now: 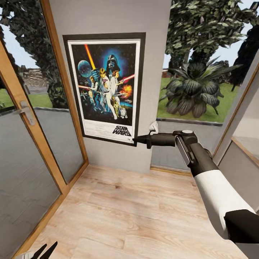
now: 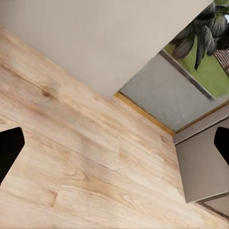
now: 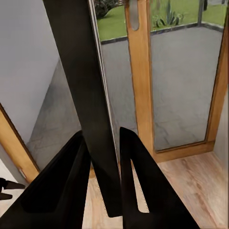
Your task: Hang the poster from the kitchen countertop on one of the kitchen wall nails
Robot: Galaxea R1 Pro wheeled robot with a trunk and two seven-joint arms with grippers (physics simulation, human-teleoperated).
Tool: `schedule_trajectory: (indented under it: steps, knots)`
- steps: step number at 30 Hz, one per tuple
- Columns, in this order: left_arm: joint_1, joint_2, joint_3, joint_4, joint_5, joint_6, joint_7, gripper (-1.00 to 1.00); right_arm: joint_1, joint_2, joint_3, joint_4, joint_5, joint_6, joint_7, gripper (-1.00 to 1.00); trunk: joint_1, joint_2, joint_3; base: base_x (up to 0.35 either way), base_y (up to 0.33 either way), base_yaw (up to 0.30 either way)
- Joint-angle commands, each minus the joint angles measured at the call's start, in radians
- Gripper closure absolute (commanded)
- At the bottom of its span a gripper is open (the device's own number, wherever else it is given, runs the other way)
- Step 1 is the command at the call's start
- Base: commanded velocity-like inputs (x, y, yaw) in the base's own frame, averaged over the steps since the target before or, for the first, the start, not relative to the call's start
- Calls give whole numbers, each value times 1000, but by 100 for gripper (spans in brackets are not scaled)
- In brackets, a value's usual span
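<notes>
So the poster was held in the air in front of the narrow grey wall panel between the glass, upright with the logo at its 6 o'clock; it wasn't hanging from anything, and I couldn't see any nail. The right gripper had it by the lower right corner, around 5 o'clock on the frame; in the right wrist view the two dark fingers sat on either side of the poster's thin black edge, closed onto it with the edge running up out of the picture. The artwork wasn't visible from that angle at all, just the edge-on strip.

The right arm came in from 4 o'clock and got cut off at the picture's corner; a small white bit showed just behind the gripper, too small to make out.

The left gripper barely poked in at 7 o'clock of the head view; in its own wrist view the finger tips sat at opposite edges, spread wide apart with nothing between them, over the wooden floor.

Wood-framed glass door at 9 o'clock, leafy plant outside at 2 o'clock.
</notes>
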Motion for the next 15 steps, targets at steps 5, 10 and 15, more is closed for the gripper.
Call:
schedule_trajectory:
  steps: [5,10,15]
  knots:
    - [-1,0,-10,36,8,-4,-2,-100,-1,-1,1,0,-10,11,0,100,1,-2,-2,326,0,0]
    - [-1,-1,-10,43,8,-4,-2,-100,-1,-1,1,0,-10,11,1,100,1,-2,-2,332,0,0]
    - [-1,-1,-10,44,8,-3,-2,-100,-1,-1,1,0,-10,11,1,100,1,-2,-2,333,0,0]
